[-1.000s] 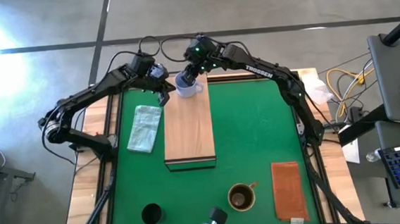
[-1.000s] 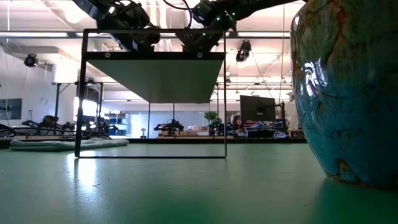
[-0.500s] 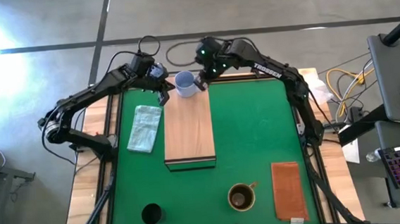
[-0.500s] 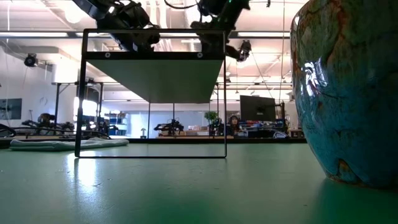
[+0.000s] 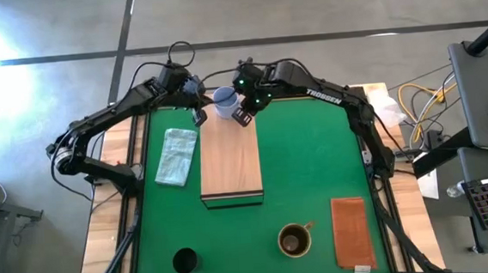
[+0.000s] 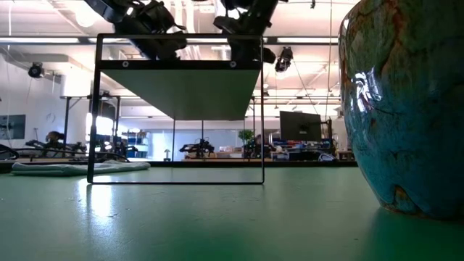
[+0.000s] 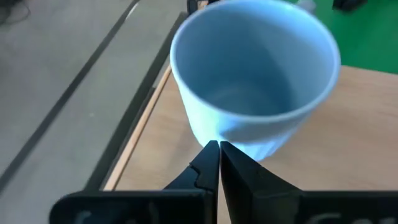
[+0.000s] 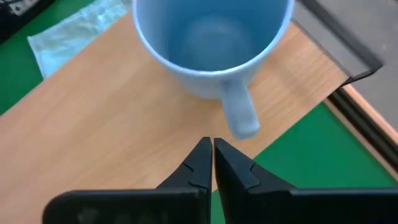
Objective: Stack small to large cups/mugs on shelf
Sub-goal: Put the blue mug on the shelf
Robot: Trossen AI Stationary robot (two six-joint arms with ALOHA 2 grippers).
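Note:
The pale blue-white mug point(image 5: 224, 102) stands upright on the far end of the light-wood shelf point(image 5: 228, 159). Its handle point(image 8: 239, 115) points toward the table's right. My left gripper point(image 7: 219, 144) is shut, right at the mug's left wall. My right gripper point(image 8: 212, 142) is shut, just short of the handle's end and touching nothing. The brown mug point(image 5: 294, 240) and the small black cup point(image 5: 185, 261) stand on the green table near its front edge. My left gripper's shut fingertips point(image 7: 211, 149) point at the lower part of the mug's outer wall point(image 7: 249, 140) from the table's left. I cannot tell whether they touch it. The mug stands upright on the shelf.
A pale green cloth point(image 5: 176, 156) lies left of the shelf. A reddish-brown mat point(image 5: 352, 232) lies at the front right. In the low view a glazed vessel point(image 6: 406, 109) looms at the right, and the shelf point(image 6: 181, 80) stands raised on a thin frame.
My right gripper has left the spot over the mug, drawn back toward the table's right and front, then come down beside the mug's handle. The mug has shifted slightly toward the far left on the shelf and stands free. My left gripper has kept still.

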